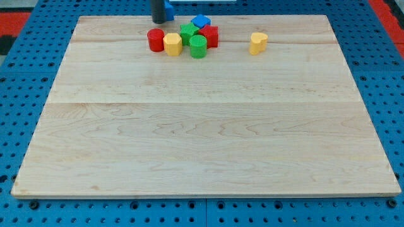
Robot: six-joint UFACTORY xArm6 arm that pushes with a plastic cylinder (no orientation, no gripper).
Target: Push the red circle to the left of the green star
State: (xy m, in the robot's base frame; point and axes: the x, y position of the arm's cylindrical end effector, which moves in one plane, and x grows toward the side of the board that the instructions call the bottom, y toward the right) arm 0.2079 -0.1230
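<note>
The red circle (155,39) stands near the view's top, at the left end of a tight cluster. To its right is a yellow block (172,43), then the green star (187,32) just behind that. My tip (158,22) is at the board's top edge, just above the red circle and apart from it. The yellow block sits between the red circle and the green star.
A green circle (198,46), a red block (210,36) and a blue block (201,22) fill out the cluster's right side. A yellow heart (257,43) stands alone further right. Another blue block (169,11) shows beside the rod. The wooden board (202,145) lies on blue pegboard.
</note>
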